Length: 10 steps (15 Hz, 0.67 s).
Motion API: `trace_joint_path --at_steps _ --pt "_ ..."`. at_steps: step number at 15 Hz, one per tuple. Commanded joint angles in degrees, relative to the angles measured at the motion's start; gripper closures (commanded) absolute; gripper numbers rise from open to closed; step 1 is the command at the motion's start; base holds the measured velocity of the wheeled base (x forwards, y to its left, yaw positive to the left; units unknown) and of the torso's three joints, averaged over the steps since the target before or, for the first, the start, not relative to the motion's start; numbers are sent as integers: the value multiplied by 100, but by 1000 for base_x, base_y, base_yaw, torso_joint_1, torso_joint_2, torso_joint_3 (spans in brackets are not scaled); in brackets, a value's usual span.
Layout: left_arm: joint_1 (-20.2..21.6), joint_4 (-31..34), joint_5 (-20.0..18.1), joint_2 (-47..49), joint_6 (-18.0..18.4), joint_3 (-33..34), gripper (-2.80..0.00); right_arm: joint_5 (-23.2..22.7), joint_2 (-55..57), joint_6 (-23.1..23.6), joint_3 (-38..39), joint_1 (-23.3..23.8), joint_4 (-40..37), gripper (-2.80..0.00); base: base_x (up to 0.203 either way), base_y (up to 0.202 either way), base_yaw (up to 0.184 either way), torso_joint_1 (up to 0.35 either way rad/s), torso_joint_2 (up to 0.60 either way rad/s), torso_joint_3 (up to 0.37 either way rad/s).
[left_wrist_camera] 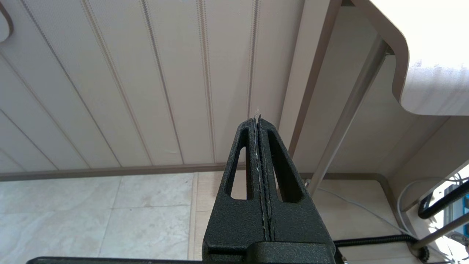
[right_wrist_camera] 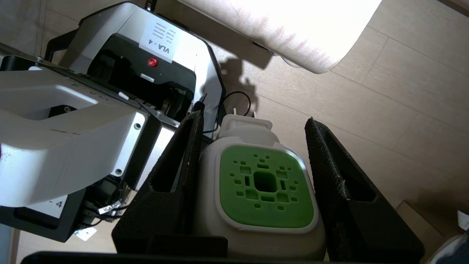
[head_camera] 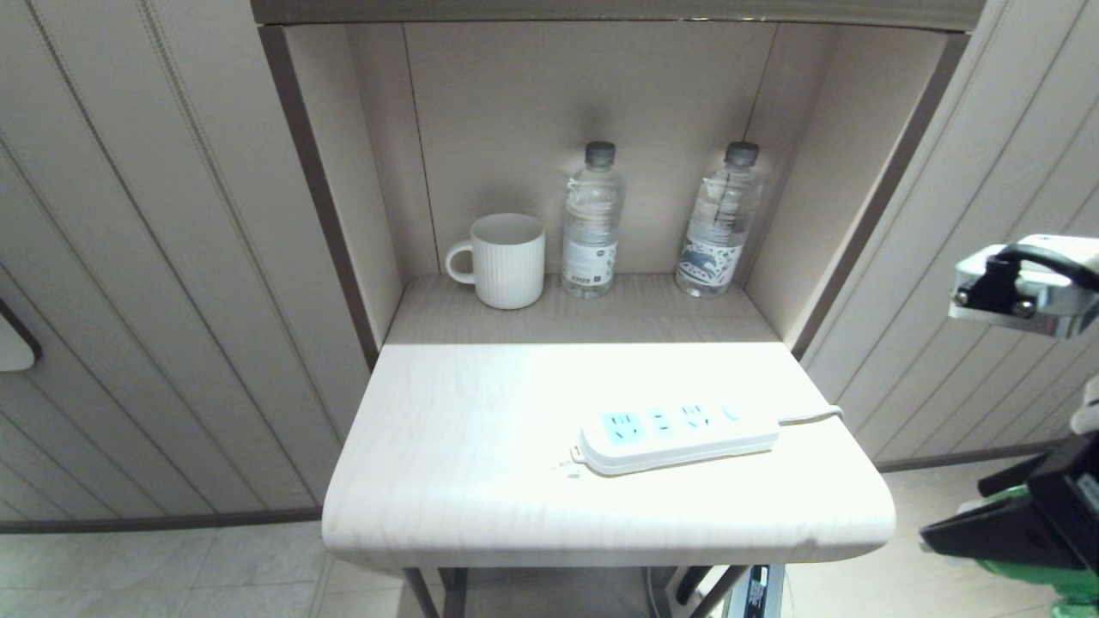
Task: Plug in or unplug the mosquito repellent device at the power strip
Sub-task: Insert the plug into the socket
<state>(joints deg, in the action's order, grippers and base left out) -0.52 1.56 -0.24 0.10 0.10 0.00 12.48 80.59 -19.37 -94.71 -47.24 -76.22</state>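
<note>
The mosquito repellent device [right_wrist_camera: 265,183], white with a green vented face, sits between the fingers of my right gripper [right_wrist_camera: 253,117], which is shut on it. Its plug prongs point away from the wrist, toward the floor. In the head view this gripper [head_camera: 970,528] hangs off the table's right side, below the tabletop, with green of the device [head_camera: 1035,571] showing under it. The power strip [head_camera: 678,433] lies flat on the table near the front right, its light-blue sockets empty and its cord [head_camera: 811,416] running off to the right. My left gripper [left_wrist_camera: 256,121] is shut and parked low beside the table.
A white ribbed mug [head_camera: 506,260] and two water bottles [head_camera: 592,223] [head_camera: 719,223] stand in the niche behind the table [head_camera: 481,481]. A metal table leg [left_wrist_camera: 351,110] and cables are under the tabletop. My own base [right_wrist_camera: 146,55] is below the right gripper.
</note>
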Motion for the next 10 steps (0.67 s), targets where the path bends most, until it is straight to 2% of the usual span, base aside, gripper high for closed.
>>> trace_joint_path --at_steps 1,4,10 --pt "0 2 -2 8 -1 0 0 9 172 -14 14 -5 -26 0 0 0 0 0 0 0" --pt "0 2 -2 8 -1 0 0 17 308 -23 14 -4 9 0 0 0 0 53 -127 -72" --pt "0 2 -2 8 -1 0 0 26 594 -23 -74 4 27 0 0 0 0 187 -442 -259"
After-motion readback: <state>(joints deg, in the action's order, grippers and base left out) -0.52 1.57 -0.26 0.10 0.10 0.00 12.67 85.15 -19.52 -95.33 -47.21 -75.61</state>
